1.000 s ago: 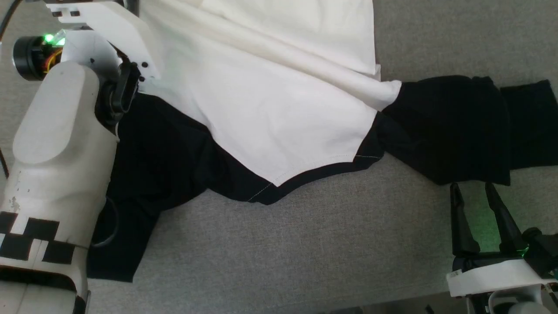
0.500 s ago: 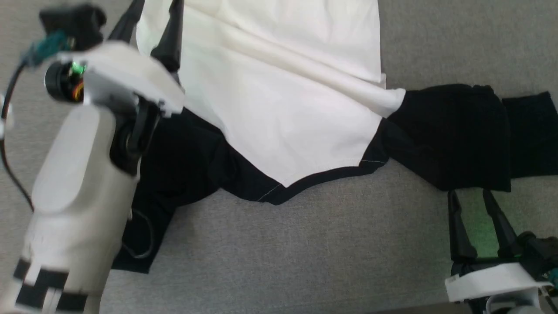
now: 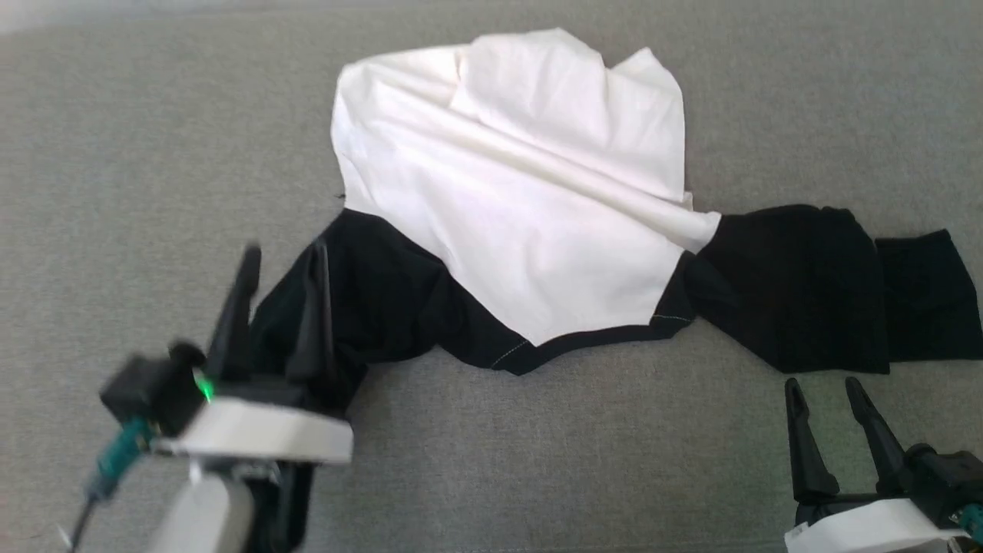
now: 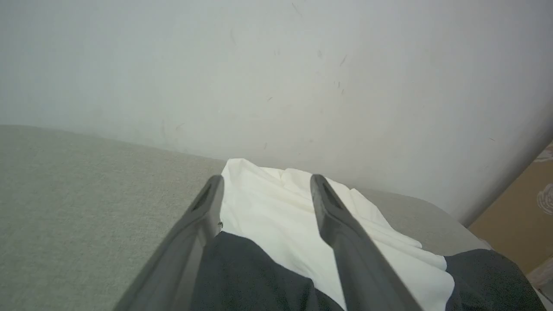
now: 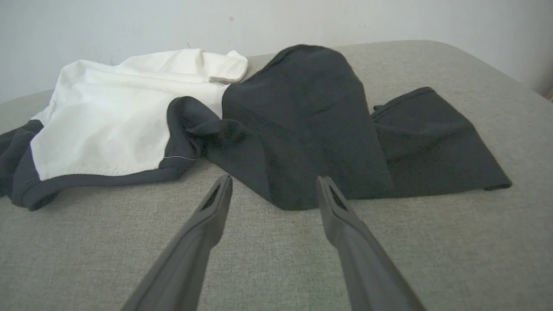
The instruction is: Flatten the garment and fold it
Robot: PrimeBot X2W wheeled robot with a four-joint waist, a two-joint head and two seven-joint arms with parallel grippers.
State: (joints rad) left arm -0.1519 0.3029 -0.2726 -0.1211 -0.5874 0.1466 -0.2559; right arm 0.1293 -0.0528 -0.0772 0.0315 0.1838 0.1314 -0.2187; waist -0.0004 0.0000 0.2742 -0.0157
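Note:
The garment [image 3: 522, 207] lies crumpled on the grey surface, its white body bunched in the middle with black hem trim along the near edge. One black sleeve [image 3: 392, 307] spreads to the left, the other [image 3: 799, 284] to the right. My left gripper [image 3: 284, 253] hovers open over the left sleeve's near end, nothing between its fingers. In the left wrist view the left gripper [image 4: 266, 179] points at the white body [image 4: 268, 211]. My right gripper [image 3: 822, 384] stands open just short of the right sleeve [image 5: 311, 121]; in the right wrist view, the right gripper [image 5: 274, 179] is empty.
The grey cloth-covered surface [image 3: 576, 461] stretches bare in front of the garment and to its left. A pale wall [image 4: 276, 77] rises behind the surface's far edge. A brown patch [image 4: 518, 216] shows past the surface's rounded right corner.
My left gripper opened, let go of the white cloth at the far left and drew back toward me. The white body dropped into a crumpled heap. The head camera shifted as well.

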